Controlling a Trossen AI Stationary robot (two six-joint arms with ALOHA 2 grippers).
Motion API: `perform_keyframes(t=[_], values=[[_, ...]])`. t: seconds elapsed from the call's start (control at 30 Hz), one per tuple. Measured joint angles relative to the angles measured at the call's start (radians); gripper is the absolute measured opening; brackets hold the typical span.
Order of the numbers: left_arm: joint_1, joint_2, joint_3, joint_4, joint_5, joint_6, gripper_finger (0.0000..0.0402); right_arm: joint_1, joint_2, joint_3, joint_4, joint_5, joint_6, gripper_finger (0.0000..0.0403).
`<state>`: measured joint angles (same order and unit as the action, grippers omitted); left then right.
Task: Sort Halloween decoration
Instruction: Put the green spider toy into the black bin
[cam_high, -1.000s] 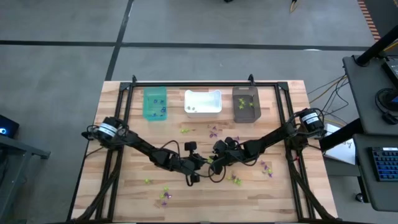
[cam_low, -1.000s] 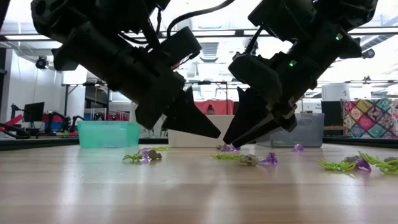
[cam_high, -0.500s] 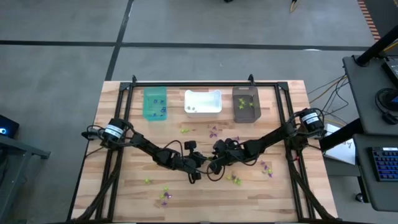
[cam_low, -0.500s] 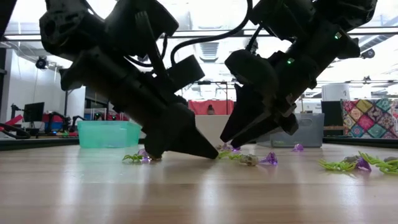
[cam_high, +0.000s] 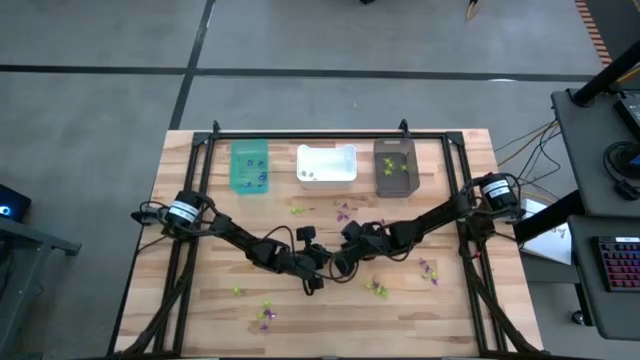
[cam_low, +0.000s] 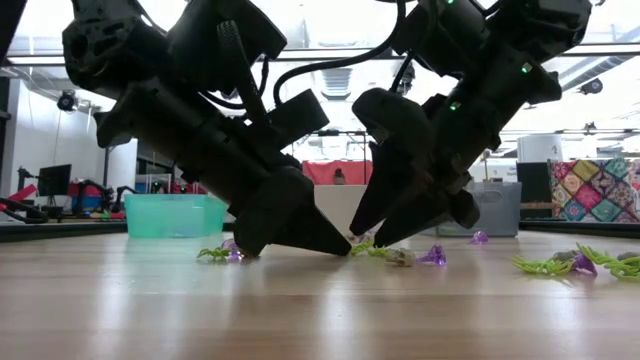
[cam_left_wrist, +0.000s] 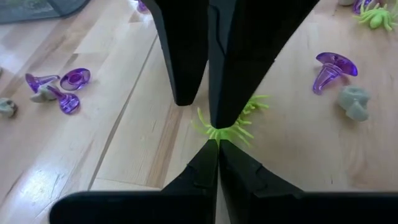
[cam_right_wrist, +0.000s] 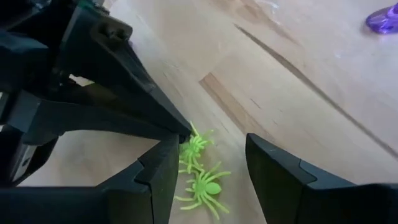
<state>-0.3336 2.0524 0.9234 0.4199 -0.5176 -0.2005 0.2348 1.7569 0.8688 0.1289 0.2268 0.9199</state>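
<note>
The Halloween decoration is tiny purple, lime-green and pale grey trinkets scattered on the wooden table (cam_high: 200, 300). Two green spiders (cam_right_wrist: 196, 147) (cam_right_wrist: 205, 186) lie side by side at mid-table. My left gripper (cam_left_wrist: 217, 144) is shut, its tips down on the table at the nearer spider (cam_left_wrist: 229, 127). My right gripper (cam_right_wrist: 214, 180) faces it, open, with its fingers standing either side of both spiders, low over the wood. In the low view the left gripper's tip (cam_low: 343, 249) and the right gripper (cam_low: 372, 238) nearly meet. My left gripper's shut fingertips (cam_right_wrist: 185, 133) meet the edge of one green spider (cam_left_wrist: 214, 132), slanting down from the table's left. The spider lies flat on the wood. Whether a leg is caught between the tips, I cannot tell. My right gripper's finger (cam_left_wrist: 224, 115) covers part of that spider; whether it touches cannot be told.
Teal (cam_high: 250, 167), white (cam_high: 326, 163) and dark brown (cam_high: 394, 166) bins stand along the far edge. Purple cones (cam_left_wrist: 333, 67) and a pale grey piece (cam_left_wrist: 353, 102) lie near the grippers. More trinkets sit to the right (cam_high: 430, 268) and near the front (cam_high: 265, 315).
My left gripper has sunk from just above the wood until its shut tips rest on the table at the spider. My right gripper has stayed in place, rolled a little about its own axis and opened wider.
</note>
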Motion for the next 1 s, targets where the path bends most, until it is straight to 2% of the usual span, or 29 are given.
perform_keyframes(t=[0.8, 1.0], values=[[0.0, 0.001, -0.001, 0.007, 0.003, 0.0, 0.0, 0.0, 0.0, 0.002, 0.019, -0.025, -0.005, 0.0176], [0.0, 0.001, -0.002, 0.008, 0.002, 0.001, 0.0, 0.001, 0.068, 0.002, 0.118, -0.063, -0.047, 0.0176]])
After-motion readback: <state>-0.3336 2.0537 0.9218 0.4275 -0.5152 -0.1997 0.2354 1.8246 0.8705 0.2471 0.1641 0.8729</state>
